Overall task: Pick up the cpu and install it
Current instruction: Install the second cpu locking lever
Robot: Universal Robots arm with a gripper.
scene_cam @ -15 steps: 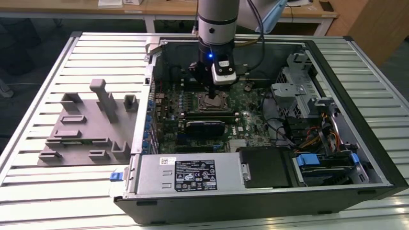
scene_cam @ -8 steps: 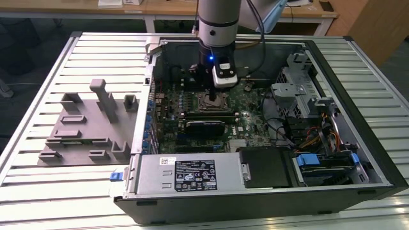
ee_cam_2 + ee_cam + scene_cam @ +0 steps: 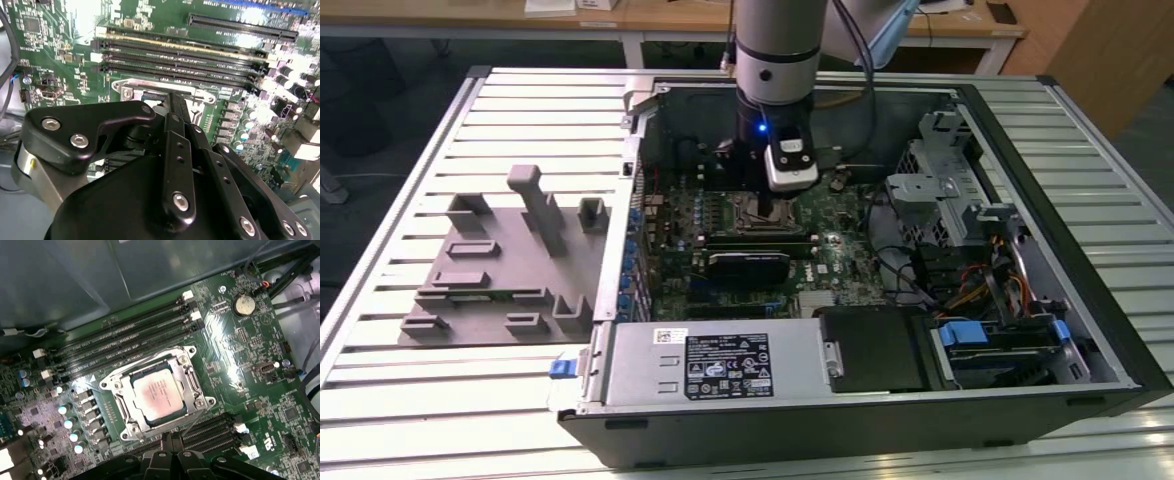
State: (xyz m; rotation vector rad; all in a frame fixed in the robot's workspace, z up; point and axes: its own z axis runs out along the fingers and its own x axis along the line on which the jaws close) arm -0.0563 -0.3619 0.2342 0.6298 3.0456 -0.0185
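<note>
Slatted metal table [image 3: 400,400] carries an open case [image 3: 881,400] with a grey fixture block [image 3: 494,270] beside it. Inside the case, the cpu [image 3: 156,394] sits in the socket frame [image 3: 122,427] on the motherboard [image 3: 235,360], memory slots [image 3: 125,335] running alongside. Just above the socket the gripper [image 3: 171,437] hovers, jaws pressed together and empty, beside the cpu.

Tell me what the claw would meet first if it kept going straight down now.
Probably the cpu, seated inside the socket frame on the motherboard; the claw sits near its edge, so depth is unclear.
</note>
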